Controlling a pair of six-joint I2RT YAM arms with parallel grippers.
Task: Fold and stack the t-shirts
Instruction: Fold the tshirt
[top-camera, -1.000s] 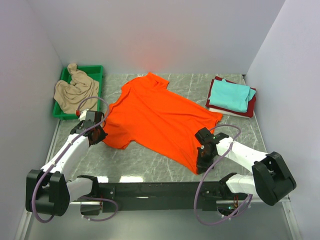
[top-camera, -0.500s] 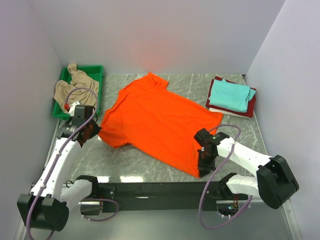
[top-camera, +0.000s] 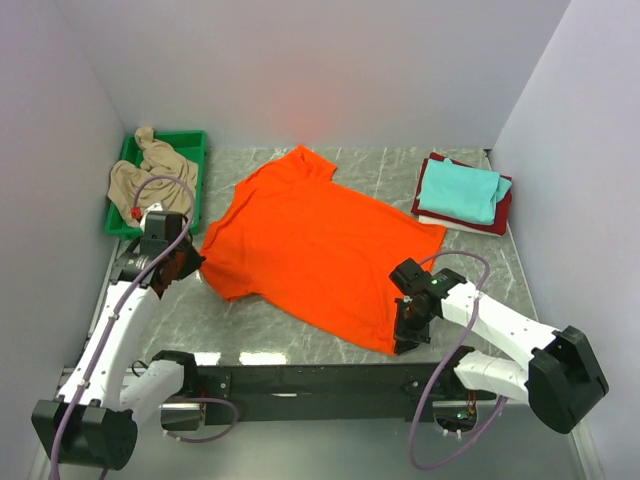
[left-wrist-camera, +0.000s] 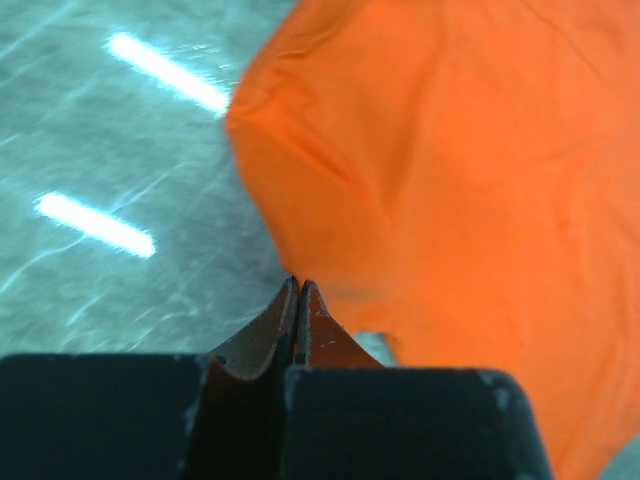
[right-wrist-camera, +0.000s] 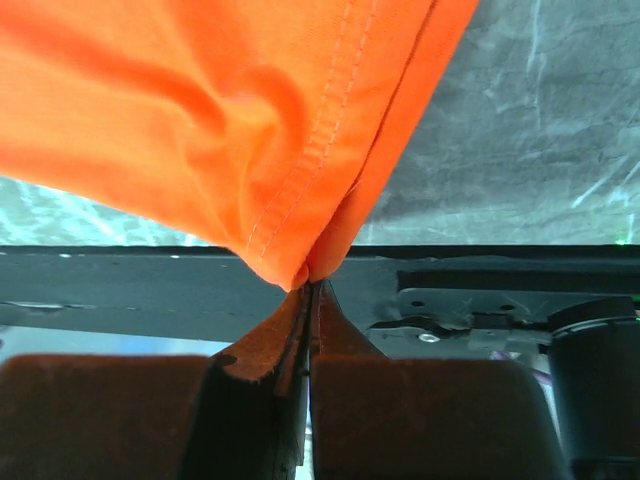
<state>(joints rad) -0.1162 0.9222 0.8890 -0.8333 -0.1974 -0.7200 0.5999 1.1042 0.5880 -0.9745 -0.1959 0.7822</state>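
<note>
Fabric covers the middle of the table (top-camera: 300, 325): an orange shirt (top-camera: 315, 240) lies spread open and nearly flat, set on a slant, with its neck toward the left and its hem toward the right.

The left gripper (top-camera: 190, 268) sits at the orange shirt's left sleeve with its jaws pressed together. In the left wrist view (left-wrist-camera: 298, 290) the sleeve's edge runs right up into the closed tips and looks pinched there.

The right gripper (top-camera: 405, 335) is at the orange shirt's near hem corner, clamped tight on it. The right wrist view (right-wrist-camera: 308, 285) shows the stitched hem doubled over and drawn to a point between the tips.

Left of the orange shirt, just past the held sleeve, stands a green tray (top-camera: 192, 140). A crumpled beige shirt (top-camera: 150, 180) is heaped in it and hangs over its left rim. The left arm's purple cable (top-camera: 163, 179) arches over the near end of the tray.

Right of the orange shirt, beyond a strip of bare table, is a stack of folded shirts: a teal shirt (top-camera: 462, 190) on top, a dark red shirt (top-camera: 500, 215) under it, and a white shirt (top-camera: 445, 223) at the bottom.

Nearer than the orange shirt's hem, a black rail (top-camera: 320, 378) runs along the table's edge. In the right wrist view it shows just behind the pinched corner.
</note>
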